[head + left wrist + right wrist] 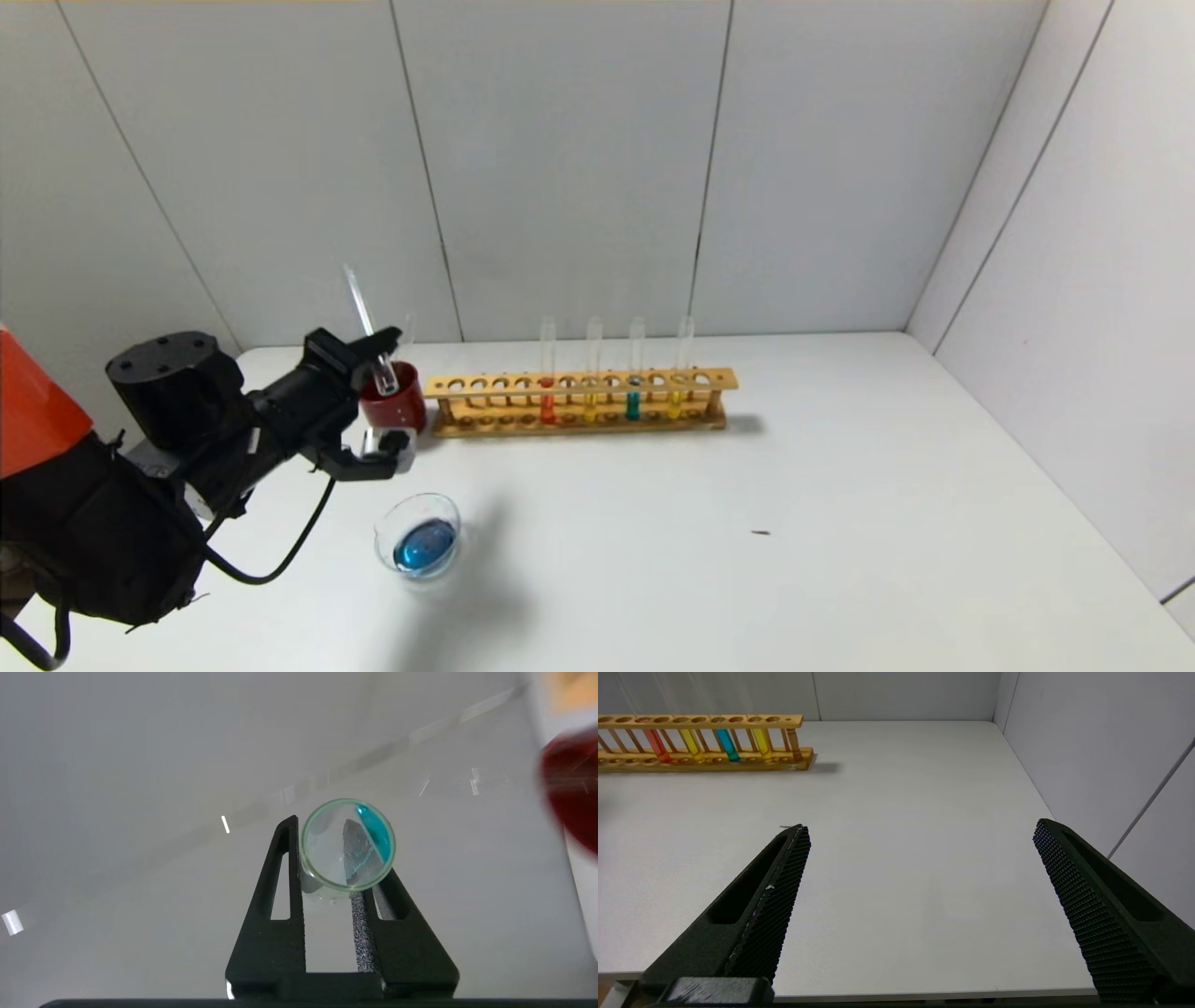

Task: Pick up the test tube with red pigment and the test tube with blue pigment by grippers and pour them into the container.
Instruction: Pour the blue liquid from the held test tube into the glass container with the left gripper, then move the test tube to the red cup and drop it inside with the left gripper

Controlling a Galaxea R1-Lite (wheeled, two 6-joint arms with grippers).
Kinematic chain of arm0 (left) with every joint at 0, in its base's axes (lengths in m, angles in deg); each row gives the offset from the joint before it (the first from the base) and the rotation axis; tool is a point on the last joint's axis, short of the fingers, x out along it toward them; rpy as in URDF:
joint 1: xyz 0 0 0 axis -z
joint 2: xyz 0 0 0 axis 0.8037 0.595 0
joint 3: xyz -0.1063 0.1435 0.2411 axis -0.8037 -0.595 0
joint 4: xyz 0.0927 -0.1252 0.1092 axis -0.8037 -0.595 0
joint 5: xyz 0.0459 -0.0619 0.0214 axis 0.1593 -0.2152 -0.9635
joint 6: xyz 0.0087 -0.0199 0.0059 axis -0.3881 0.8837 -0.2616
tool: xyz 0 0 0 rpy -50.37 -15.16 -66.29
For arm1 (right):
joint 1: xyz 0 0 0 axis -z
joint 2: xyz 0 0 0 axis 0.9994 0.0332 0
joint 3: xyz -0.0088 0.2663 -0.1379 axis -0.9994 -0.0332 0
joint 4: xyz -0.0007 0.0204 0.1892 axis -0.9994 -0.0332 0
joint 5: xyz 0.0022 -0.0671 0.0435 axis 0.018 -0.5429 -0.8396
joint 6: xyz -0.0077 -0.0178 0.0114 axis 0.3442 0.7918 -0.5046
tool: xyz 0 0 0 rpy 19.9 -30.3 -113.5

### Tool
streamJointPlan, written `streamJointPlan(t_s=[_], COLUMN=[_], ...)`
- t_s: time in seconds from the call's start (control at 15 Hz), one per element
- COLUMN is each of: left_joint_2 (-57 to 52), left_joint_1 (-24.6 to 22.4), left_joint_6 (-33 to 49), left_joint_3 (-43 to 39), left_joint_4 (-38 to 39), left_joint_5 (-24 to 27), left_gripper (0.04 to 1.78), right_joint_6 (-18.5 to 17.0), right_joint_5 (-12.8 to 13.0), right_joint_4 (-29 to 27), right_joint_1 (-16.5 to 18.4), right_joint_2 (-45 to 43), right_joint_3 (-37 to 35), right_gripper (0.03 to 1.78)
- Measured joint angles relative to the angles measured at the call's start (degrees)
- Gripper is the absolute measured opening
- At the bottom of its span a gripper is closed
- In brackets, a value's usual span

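My left gripper (381,347) is shut on a test tube (359,303) that is tilted and nearly empty, held just above the dark red cup (397,406). In the left wrist view the tube (348,843) shows end-on between the fingers, with a little teal-blue liquid along one side. The clear glass container (417,544) sits on the table in front of the gripper and holds blue liquid. The test tube with red pigment (547,397) stands in the wooden rack (579,383). A teal tube (634,397) stands there too. My right gripper (920,826) is open and empty over the table's near right part.
Two yellow tubes (591,397) also stand in the rack. The rack shows in the right wrist view (705,760) far off. The red cup (572,798) is close beside the held tube. White walls close the table at the back and right.
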Motion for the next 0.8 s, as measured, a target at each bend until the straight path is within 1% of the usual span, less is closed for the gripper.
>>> streamJointPlan(t_s=[0.07, 0.2, 0.33, 0.47, 0.53, 0.6, 0.8], left_joint_2=[-2.1, -5.5, -7.5, -8.1, -7.8, -7.2, -4.9], left_joint_1=[0.2, 0.8, 2.2, 3.5, 3.8, 4.0, 4.8], left_joint_6=[4.5, 13.8, 26.2, 39.9, 46.4, 52.9, 73.2], left_joint_3=[2.2, 8.2, 15.3, 21.9, 25.1, 28.2, 33.8], left_joint_4=[-2.2, -9.2, -17.2, -24.4, -27.7, -30.5, -38.9], left_joint_5=[-6.0, -16.7, -27.1, -36.0, -38.7, -40.1, -40.5], left_gripper=[0.33, 0.33, 0.33, 0.33, 0.33, 0.33, 0.33], right_joint_6=[0.0, 0.0, 0.0, 0.0, 0.0, 0.0, 0.0], right_joint_5=[0.0, 0.0, 0.0, 0.0, 0.0, 0.0, 0.0], right_joint_4=[0.0, 0.0, 0.0, 0.0, 0.0, 0.0, 0.0], right_joint_1=[0.0, 0.0, 0.0, 0.0, 0.0, 0.0, 0.0], right_joint_2=[0.0, 0.0, 0.0, 0.0, 0.0, 0.0, 0.0], right_joint_3=[0.0, 0.0, 0.0, 0.0, 0.0, 0.0, 0.0], right_gripper=[1.75, 1.75, 1.75, 1.75, 1.75, 1.75, 1.75])
